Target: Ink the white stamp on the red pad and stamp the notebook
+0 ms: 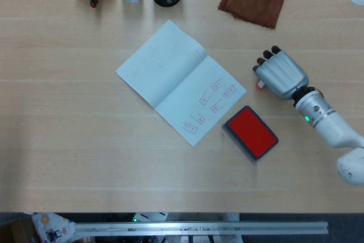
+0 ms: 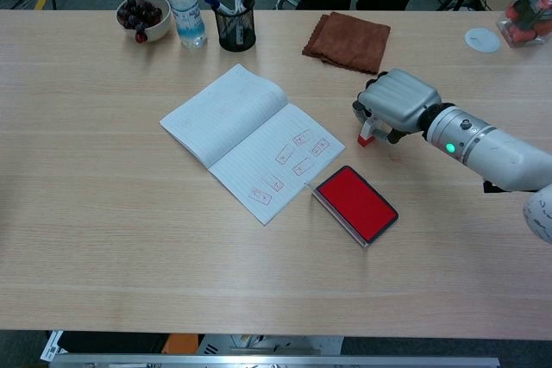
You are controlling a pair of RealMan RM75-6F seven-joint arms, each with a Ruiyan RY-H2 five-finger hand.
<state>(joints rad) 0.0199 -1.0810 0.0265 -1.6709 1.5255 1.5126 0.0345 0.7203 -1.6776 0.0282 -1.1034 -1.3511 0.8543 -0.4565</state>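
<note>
Now the right hand [image 2: 395, 102] pinches the stamp [image 2: 366, 133] upright, its face just off the table [image 2: 103, 213], ready for inking; the red pad [image 2: 355, 203] lies open beside the notebook [image 2: 246, 135], within short reach.

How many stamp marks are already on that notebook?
6, all on the notebook's right-hand page: a cluster of four near the hand-side corner and two nearer the front corner. Fainter ones may escape these views.

The pad [image 2: 355, 203] lies between the notebook [image 2: 250, 138] and the right hand [image 2: 396, 102] on the table [image 2: 129, 239].
</note>
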